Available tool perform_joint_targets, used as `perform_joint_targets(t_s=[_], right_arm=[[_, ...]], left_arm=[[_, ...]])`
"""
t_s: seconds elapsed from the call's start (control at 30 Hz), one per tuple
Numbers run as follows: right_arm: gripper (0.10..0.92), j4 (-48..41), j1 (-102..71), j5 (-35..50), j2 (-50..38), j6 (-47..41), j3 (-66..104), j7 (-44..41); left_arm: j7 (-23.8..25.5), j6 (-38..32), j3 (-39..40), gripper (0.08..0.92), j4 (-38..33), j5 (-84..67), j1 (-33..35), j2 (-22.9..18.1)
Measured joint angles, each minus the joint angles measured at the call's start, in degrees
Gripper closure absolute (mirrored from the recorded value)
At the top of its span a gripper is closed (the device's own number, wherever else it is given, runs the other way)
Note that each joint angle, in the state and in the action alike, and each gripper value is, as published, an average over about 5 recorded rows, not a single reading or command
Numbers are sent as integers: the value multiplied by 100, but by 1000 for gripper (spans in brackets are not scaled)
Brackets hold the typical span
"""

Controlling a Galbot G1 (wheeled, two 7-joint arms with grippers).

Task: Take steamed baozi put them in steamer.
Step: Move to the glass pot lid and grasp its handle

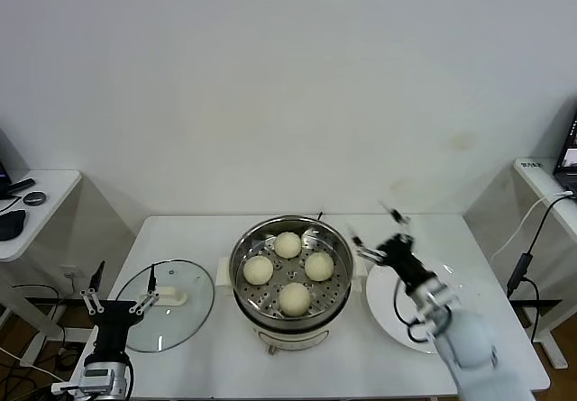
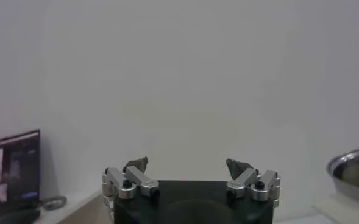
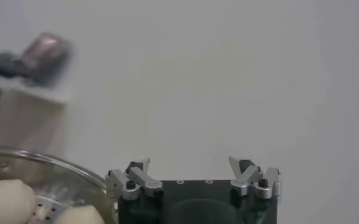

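The shiny round steamer (image 1: 335, 255) stands mid-table on its cream base, and several pale steamed baozi (image 1: 288, 245) lie on its perforated tray. My right gripper (image 1: 371, 223) hovers open and empty just right of the steamer, over the far edge of the white plate (image 1: 392, 315). In the right wrist view that gripper (image 3: 191, 165) holds nothing, with the steamer rim (image 3: 51, 165) and a baozi (image 3: 5, 198) beside it. My left gripper (image 1: 124, 279) stands open and empty at the table's front left, by the glass lid. Its own view shows the left gripper (image 2: 187, 165) empty and the steamer (image 2: 353, 167) at the edge.
The glass lid (image 1: 185, 320) with a white handle (image 1: 171, 298) lies left of the steamer. A side desk (image 1: 50, 189) stands far left and another desk (image 1: 541, 171) with cables far right. A lit screen (image 2: 11, 167) shows in the left wrist view.
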Motion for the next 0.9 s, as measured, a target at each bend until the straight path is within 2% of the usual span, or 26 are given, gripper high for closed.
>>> perform_joint_targets(t_s=[0.5,0.9], right_arm=[[203,651,-1547,481,1154,254,1702,179],[203,956,-1905,609,1424,283,2040,246]], left_arm=[[-392,-514,-463,177,1016,4498,268,670],[-279,-692,-220,177,1997,6139,-253,1097]])
